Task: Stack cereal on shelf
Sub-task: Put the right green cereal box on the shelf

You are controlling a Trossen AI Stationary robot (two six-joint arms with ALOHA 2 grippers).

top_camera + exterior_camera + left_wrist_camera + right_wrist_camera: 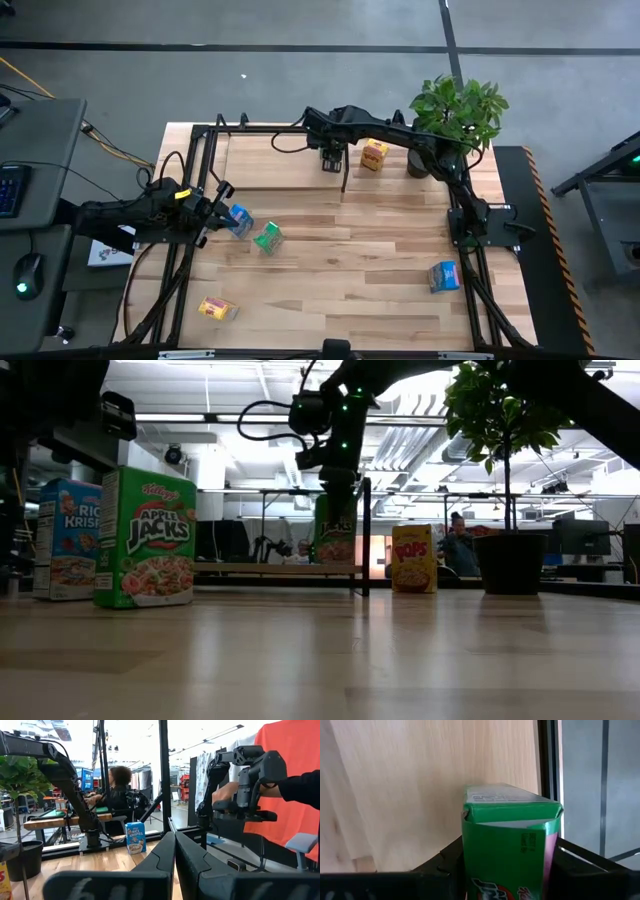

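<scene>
One green box (507,845) (gripped) over shelf (420,780).

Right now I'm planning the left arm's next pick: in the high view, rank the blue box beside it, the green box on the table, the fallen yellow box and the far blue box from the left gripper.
From the left gripper:
1. Blue box, right beside it.
2. Green box, just past the blue one.
3. Yellow box, lying near the front edge.
4. Far blue box, on the right arm's side.

The right pincer (331,160) hovers over the shelf (280,160) beside a yellow box (374,155).
</scene>
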